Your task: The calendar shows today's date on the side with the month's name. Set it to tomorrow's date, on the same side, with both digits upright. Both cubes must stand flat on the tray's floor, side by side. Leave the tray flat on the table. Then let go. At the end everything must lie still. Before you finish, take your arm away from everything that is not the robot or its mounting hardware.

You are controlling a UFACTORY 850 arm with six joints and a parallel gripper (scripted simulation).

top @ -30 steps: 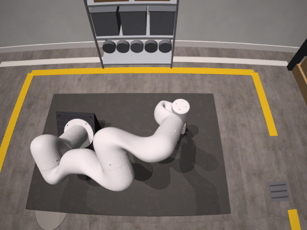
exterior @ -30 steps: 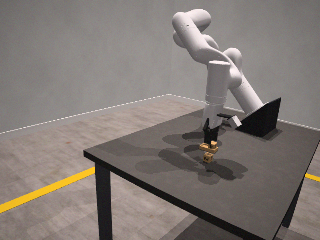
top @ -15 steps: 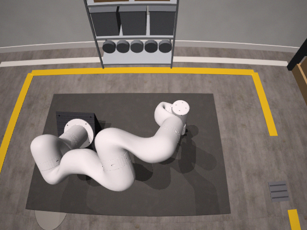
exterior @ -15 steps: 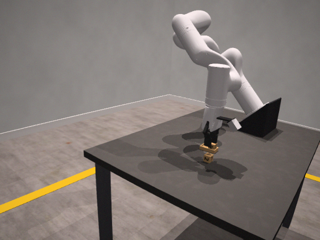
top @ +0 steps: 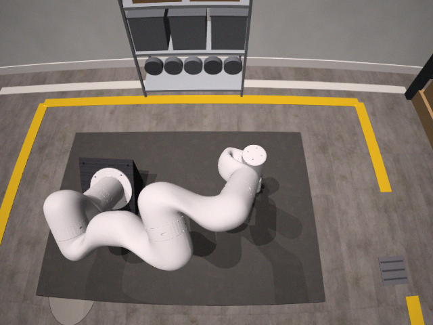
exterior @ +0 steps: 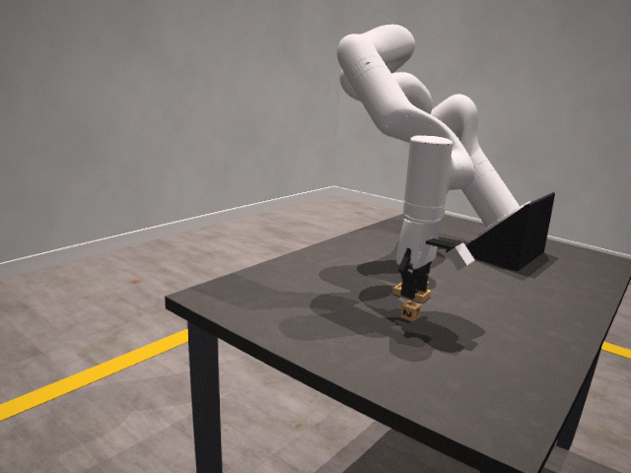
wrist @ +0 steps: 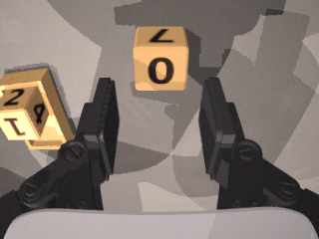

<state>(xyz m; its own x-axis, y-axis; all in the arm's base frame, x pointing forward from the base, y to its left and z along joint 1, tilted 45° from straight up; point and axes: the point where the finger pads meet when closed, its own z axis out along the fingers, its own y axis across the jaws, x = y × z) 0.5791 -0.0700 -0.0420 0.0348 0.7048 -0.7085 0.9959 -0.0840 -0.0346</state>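
Loose cube outside the tray: a skewed pinch or a wrong face could spoil the date

The black two-fingered gripper point(exterior: 415, 293) point(wrist: 159, 99) stood part-way open over the loose cube's side of the tray, with nothing in its grasp. The loose tan wooden cube with black digits point(exterior: 410, 310) point(wrist: 160, 62) lay outside the shallow tan wooden tray point(exterior: 424, 296) point(wrist: 59, 110), near it but apart. It showed a 0 on top and, in the exterior view, a 2 lying on its side. If the fingers came down off-centre, a fingertip could land on the cube's top edge and tip it, or push it askew. A firm grip would not cure a wrong face: a poorly chosen turn could bring the digit in sideways or upside down.

Inside the tray sat the second tan wooden cube point(wrist: 20, 112), showing a 2, a 1 and a 4; whether it was flat on the tray's floor could not be told. Lowering the first beside it might snag the tray's wall or jostle this neighbour, leaving one cube propped, or drag the tray along the dark grey table point(top: 174, 143) point(exterior: 509, 381). Beyond the tray, the white jointed arm point(top: 171, 237) point(exterior: 430, 177) blocked the top view of both cubes, so an error there could pass unnoticed.

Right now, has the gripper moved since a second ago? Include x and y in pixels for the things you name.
Yes. In the exterior view, the gripper point(exterior: 413, 294) point(wrist: 159, 99) has come down, closer to the table point(exterior: 509, 346) point(top: 181, 150) point(wrist: 150, 199), while the loose cube point(exterior: 410, 310) point(wrist: 160, 60) is where it was.
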